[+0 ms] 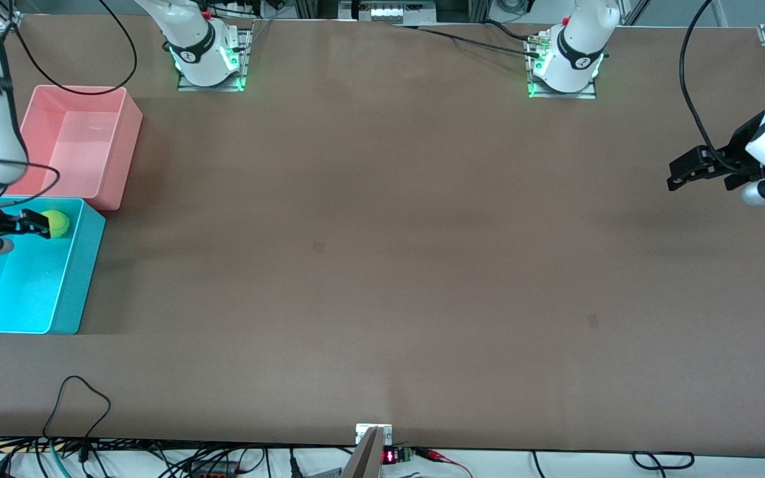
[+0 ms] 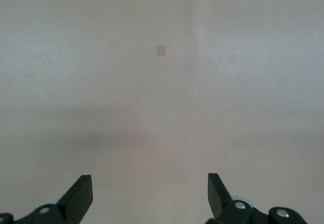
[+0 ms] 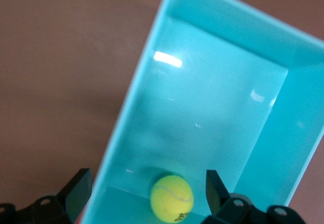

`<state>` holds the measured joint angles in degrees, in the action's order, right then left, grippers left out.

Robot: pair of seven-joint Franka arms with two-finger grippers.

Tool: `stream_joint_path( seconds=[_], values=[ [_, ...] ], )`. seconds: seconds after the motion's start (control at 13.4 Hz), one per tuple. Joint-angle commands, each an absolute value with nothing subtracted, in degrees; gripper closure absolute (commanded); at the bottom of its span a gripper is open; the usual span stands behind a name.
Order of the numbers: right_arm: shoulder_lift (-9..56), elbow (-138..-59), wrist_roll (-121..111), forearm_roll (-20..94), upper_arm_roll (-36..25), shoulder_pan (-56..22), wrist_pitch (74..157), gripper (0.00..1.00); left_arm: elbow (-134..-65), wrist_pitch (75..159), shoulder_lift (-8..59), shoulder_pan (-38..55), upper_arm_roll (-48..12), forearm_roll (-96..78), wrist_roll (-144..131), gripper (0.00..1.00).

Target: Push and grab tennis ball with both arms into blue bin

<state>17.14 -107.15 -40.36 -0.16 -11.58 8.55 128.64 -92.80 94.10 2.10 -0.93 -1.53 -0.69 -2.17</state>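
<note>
Blue bin (image 1: 70, 292) holds the tennis ball (image 1: 57, 223); over it hangs the right gripper (image 1: 36, 224), fingers spread, while the left gripper (image 1: 678, 174), likewise spread, waits well apart from it.

1. A pink bin (image 1: 77, 143) sits on the brown table (image 1: 382, 265) toward the right arm's end.
2. Black cables (image 1: 77, 405) trail along the table's edge nearest the front camera.

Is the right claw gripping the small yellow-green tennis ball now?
No, the right claw is open, and the small fuzzy yellow-green tennis ball lies free inside the rectangular cyan-blue plastic bin.
</note>
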Motion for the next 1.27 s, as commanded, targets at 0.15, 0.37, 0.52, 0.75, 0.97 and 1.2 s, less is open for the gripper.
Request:
stream_joint_path(
  seconds=[0.15, 0.37, 0.52, 0.75, 0.97, 1.2],
  values=[
    [6.9, -106.5, -30.4, 1.5, -8.0, 4.2, 116.0, 0.00, -92.4, 93.7, 2.2, -1.2, -1.4, -1.2, -2.3, 0.00],
    [3.0, -105.0, -20.8, 1.2, -7.7, -0.7, 108.0, 0.00, -92.4, 93.7, 2.2, -1.1, -1.5, -1.1, -2.3, 0.00],
    [1.6, -103.6, -14.4, 0.4, -7.6, -4.5, 102.9, 0.00, -92.4, 93.7, 2.2, -1.1, -1.5, -1.2, -2.4, 0.00],
    [2.3, -96.6, -7.9, -2.2, -3.5, -5.5, 95.3, 0.00, -92.4, 93.7, 2.2, -1.0, -1.5, -1.2, -2.4, 0.00],
    [3.8, -92.6, -7.0, -1.9, -3.5, -5.5, 91.0, 0.00, -92.4, 93.6, 2.2, -1.0, -1.5, -1.2, -2.4, 0.00],
    [4.4, -90.9, -6.8, -2.1, -3.5, -5.5, 88.8, 0.00, -92.4, 93.6, 2.2, -1.0, -1.5, -1.2, -2.4, 0.00]
  ],
)
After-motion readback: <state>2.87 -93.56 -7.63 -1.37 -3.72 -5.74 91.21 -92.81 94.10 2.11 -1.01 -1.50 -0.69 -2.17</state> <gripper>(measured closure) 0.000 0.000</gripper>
